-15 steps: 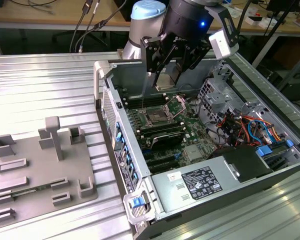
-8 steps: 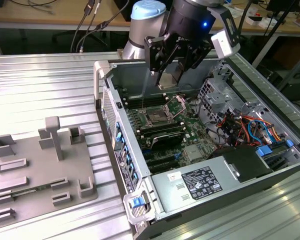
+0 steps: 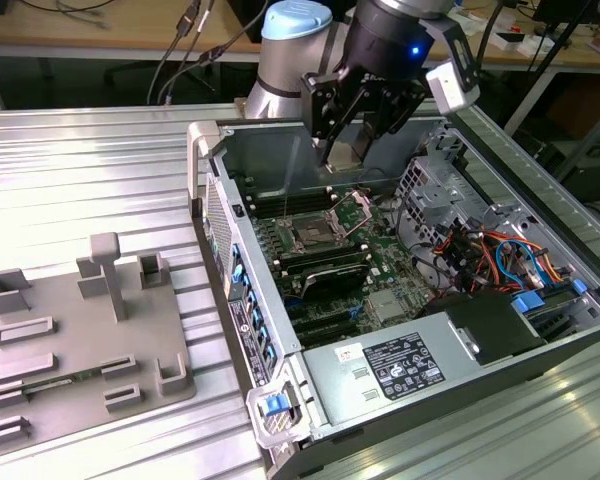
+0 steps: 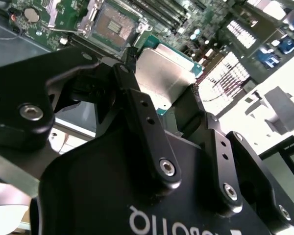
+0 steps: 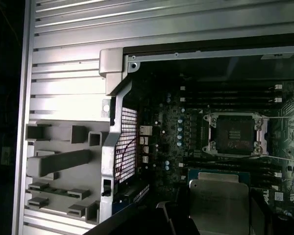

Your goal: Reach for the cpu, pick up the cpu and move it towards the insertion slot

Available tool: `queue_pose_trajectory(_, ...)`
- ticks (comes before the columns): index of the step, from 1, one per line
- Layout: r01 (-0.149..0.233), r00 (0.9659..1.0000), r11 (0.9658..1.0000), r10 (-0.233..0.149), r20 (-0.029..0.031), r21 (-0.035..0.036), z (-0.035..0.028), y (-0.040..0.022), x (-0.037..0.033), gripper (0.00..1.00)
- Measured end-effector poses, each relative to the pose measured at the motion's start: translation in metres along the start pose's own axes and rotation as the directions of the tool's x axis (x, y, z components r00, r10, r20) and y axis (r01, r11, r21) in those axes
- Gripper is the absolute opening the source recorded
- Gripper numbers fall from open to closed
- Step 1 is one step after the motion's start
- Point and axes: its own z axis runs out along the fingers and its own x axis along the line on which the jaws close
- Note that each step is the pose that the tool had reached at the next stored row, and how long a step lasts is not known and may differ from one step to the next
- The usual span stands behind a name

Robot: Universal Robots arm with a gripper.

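My gripper (image 3: 346, 152) hangs over the open computer case, shut on the cpu (image 3: 343, 146), a flat silvery square held edge-on between the two black fingers. In both wrist views the cpu (image 4: 159, 78) (image 5: 219, 203) sits between the fingers (image 4: 137, 105) with its metal face showing. The insertion slot (image 3: 309, 238) is a metal-framed square socket with a dark centre on the green motherboard, below the gripper and toward the exterior view's left. It appears in both wrist views as the insertion slot (image 4: 115, 23) (image 5: 233, 135), a little beyond the held chip.
Grey case walls (image 3: 242, 160) ring the motherboard. Black memory slots (image 3: 325, 262) flank the socket. Coloured cables (image 3: 480, 255) and a drive cage fill the exterior view's right, with a power supply (image 3: 400, 365) in front. A grey plastic fixture (image 3: 80, 340) lies on the ribbed metal table outside the case.
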Motion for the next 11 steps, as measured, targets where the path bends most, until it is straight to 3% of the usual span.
queue_pose_trajectory(5,0.000,1.0000,1.0000,0.000,0.0000,0.0000,0.0069,0.0177,-0.0058,0.55)
queue_pose_trajectory(11,0.000,1.0000,1.0000,0.000,0.0000,0.0000,0.0127,0.0272,-0.0204,0.55)
